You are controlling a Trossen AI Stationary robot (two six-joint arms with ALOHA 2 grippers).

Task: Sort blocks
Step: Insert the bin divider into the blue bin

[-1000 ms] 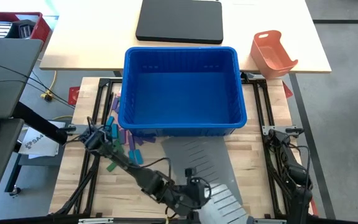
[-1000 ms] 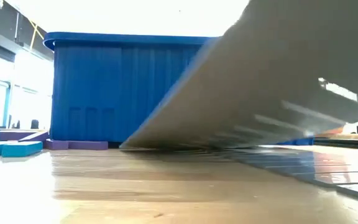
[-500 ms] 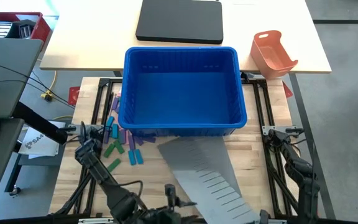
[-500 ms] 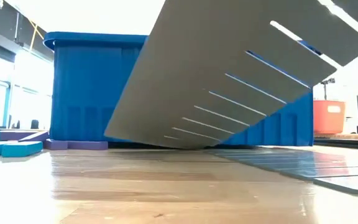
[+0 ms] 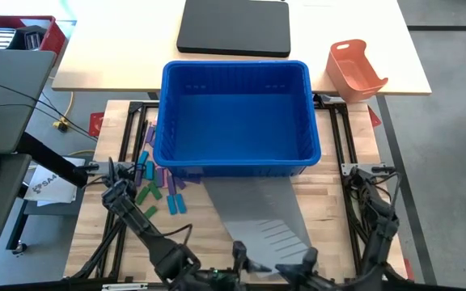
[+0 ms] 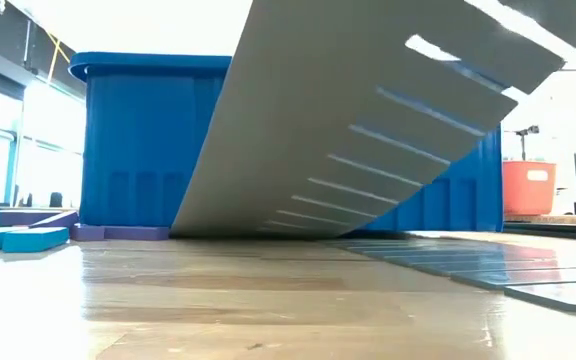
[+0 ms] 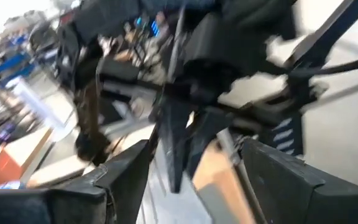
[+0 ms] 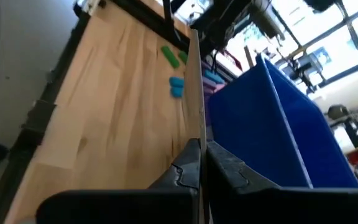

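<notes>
The blocks (image 5: 156,190), green, blue and purple, lie scattered on the table left of the blue bin (image 5: 235,113). They also show in the low view (image 6: 18,238) and the right wrist view (image 8: 174,71). A grey slotted sheet (image 5: 253,206) slants up from the bin's front wall toward the near edge. My right gripper (image 5: 304,263) is shut on its near end. My left gripper (image 5: 241,260) hovers beside it near the table's near edge, fingers open (image 7: 194,155) with nothing between them. My right gripper (image 8: 202,163) pinches the sheet's near edge (image 8: 199,134) between its two fingers; the sheet shows edge-on there. That end is lifted clear. The sheet tilts, and its far edge (image 6: 258,230) rests on the table by the bin.
An orange tray (image 5: 354,69) and a black pad (image 5: 235,26) sit on the far table, with a red crate (image 5: 19,32) at the far left. Flat grey strips show on the table at the right of the low view. Bare wood lies between the blocks and the near edge.
The sheet's near end has risen and swung toward the bin, so the sheet stands steeper, while its far edge has stayed on the table. My right gripper has gone up with it. My left gripper has drawn back from the sheet's left edge toward the near edge.
</notes>
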